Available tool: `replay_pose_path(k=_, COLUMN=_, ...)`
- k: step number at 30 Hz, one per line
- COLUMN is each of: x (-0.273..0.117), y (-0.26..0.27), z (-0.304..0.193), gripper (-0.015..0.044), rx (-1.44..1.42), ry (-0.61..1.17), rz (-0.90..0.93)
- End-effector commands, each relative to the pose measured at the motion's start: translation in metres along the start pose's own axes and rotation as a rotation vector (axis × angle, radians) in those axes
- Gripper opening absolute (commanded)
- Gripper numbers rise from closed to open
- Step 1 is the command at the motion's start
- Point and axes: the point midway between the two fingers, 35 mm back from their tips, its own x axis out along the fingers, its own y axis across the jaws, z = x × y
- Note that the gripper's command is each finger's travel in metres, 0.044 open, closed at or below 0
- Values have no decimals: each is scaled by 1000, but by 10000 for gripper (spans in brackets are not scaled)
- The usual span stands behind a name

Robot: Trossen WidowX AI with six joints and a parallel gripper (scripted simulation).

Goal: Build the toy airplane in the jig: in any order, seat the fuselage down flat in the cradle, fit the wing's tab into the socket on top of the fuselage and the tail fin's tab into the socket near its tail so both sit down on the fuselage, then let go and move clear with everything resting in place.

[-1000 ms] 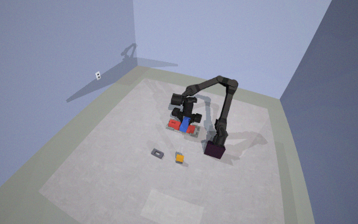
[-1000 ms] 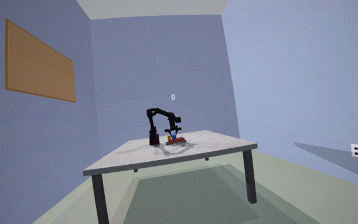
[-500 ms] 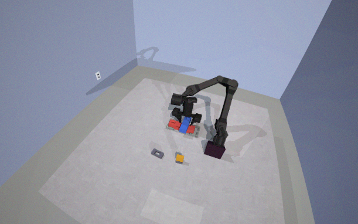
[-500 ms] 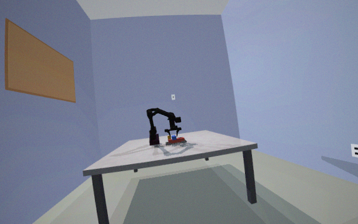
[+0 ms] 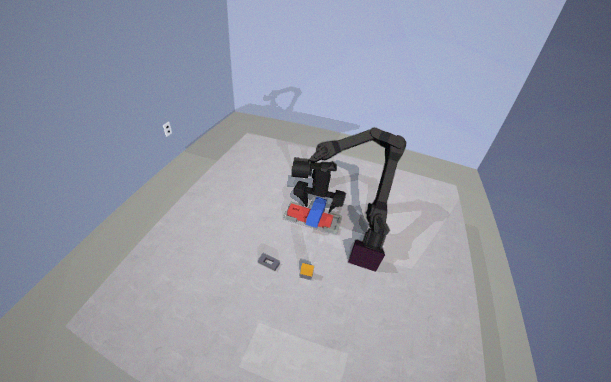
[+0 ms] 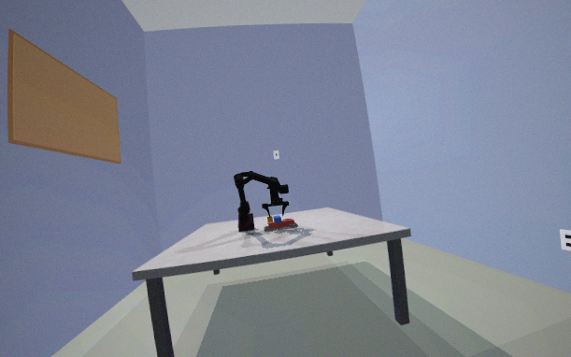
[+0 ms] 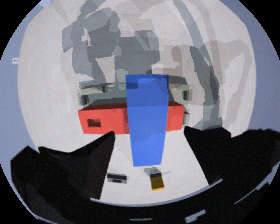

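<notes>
The red fuselage (image 5: 296, 212) (image 6: 288, 222) (image 7: 108, 121) lies lengthwise in the grey-green cradle (image 5: 337, 226) (image 7: 108, 95). The blue wing (image 5: 316, 216) (image 6: 278, 219) (image 7: 148, 110) lies crosswise on top of the fuselage near its middle. Its tab and the socket beneath it are hidden. The tail socket shows as an uncovered dark recess at the left in the wrist view. The orange tail fin (image 5: 307, 270) (image 6: 269, 219) (image 7: 157, 183) stands apart, at a grey holder. My gripper (image 5: 319, 208) (image 6: 277, 215) (image 7: 149, 131) is wide open, with one finger on each side of the wing, apart from it.
A grey block with a rectangular opening (image 5: 262, 260) (image 7: 110, 177) lies beside the tail fin. The arm's dark base (image 5: 366, 256) (image 6: 246, 222) stands right of the cradle in the top view.
</notes>
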Motion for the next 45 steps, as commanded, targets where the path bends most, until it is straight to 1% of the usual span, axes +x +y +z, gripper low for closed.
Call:
replay_pose_path(k=1, x=-49, y=4, z=-2, gripper=440, rx=3, ry=6, rz=21)
replay_pose_path(k=2, x=-61, y=2, z=-1, gripper=440, rx=2, ry=4, rz=20)
replay_pose_path(k=4, x=-71, y=1, z=-1, gripper=440, rx=2, ry=2, rz=19)
replay_pose_path(k=11, x=-71, y=3, z=-1, gripper=440, rx=2, ry=2, rz=19)
replay_pose_path(k=13, x=-70, y=3, z=-1, gripper=440, rx=-61, ry=1, rz=19)
replay_pose_path(k=28, x=-65, y=3, z=0, gripper=440, rx=-1496, ry=-13, rz=17)
replay_pose_path(k=30, x=-65, y=3, z=0, gripper=440, rx=-1595, ry=-14, rz=16)
replay_pose_path(k=32, x=-65, y=3, z=0, gripper=440, rx=-1638, ry=-14, rz=16)
replay_pose_path(k=45, x=-65, y=3, z=0, gripper=440, rx=-1638, ry=-14, rz=16)
